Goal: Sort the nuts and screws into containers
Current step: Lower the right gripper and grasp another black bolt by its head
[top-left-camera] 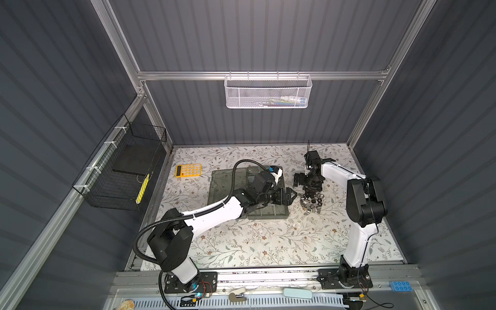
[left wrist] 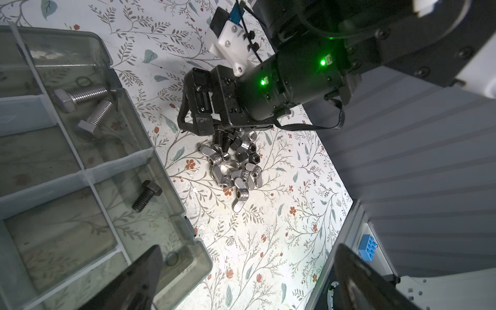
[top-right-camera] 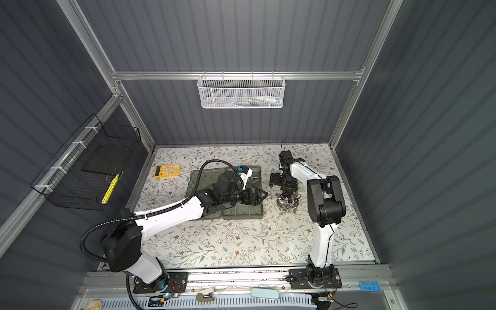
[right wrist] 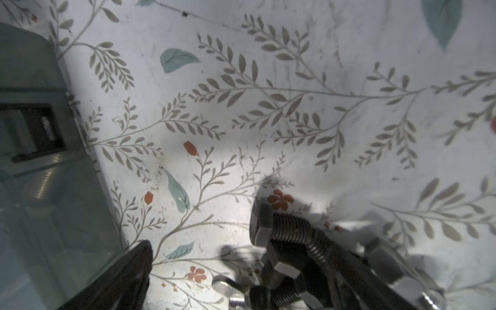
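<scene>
Spread wide and holding nothing, the jaws of the left gripper (top-left-camera: 294, 196) hang over the right edge of the organizer case (top-left-camera: 225, 185), pointing at the loose pile on the floral table (top-left-camera: 255, 241). That pile sits just beside the case. Silver wing nuts (left wrist: 236, 174) are at its near end, with black hex nuts and black screws (left wrist: 222, 137) at its far end.

The right gripper (left wrist: 222, 128) is lowered onto the far end of the pile. Its jaws are also fully parted and clamp nothing, and in the right wrist view black screws lie between its fingers (right wrist: 128, 273).

Among the containers (left wrist: 120, 163), one cell along the case's right edge holds a single black screw. The next cell, farther back, holds two silver screws lying side by side.

Beyond the case, off its far left corner, a yellow calculator (top-left-camera: 188, 170) lies flat on the table. A white mesh basket (top-left-camera: 268, 92) hangs on the back wall.
</scene>
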`<state>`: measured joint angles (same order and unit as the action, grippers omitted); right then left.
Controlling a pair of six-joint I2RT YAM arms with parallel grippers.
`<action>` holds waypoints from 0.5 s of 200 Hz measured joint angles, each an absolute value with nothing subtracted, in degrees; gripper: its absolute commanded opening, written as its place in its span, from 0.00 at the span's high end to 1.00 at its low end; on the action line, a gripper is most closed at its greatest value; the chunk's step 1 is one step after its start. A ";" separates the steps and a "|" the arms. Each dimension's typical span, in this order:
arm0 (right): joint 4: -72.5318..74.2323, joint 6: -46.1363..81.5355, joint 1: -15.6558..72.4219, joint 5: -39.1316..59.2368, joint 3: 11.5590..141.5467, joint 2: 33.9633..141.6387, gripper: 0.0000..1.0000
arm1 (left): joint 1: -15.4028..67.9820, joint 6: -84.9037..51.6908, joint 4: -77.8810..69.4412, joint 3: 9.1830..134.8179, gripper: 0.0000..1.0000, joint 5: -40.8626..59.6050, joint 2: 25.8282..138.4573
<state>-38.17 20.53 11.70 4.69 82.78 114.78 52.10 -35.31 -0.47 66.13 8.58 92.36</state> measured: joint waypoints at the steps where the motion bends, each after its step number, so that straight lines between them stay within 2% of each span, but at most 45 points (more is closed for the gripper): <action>1: -38.15 20.53 11.70 4.69 82.83 114.83 0.01 | 52.10 -35.29 -0.45 66.13 0.00 8.58 92.36; 100: -37.98 20.58 11.88 4.75 83.74 117.43 0.01 | 52.10 -35.07 0.25 64.95 0.00 7.25 90.76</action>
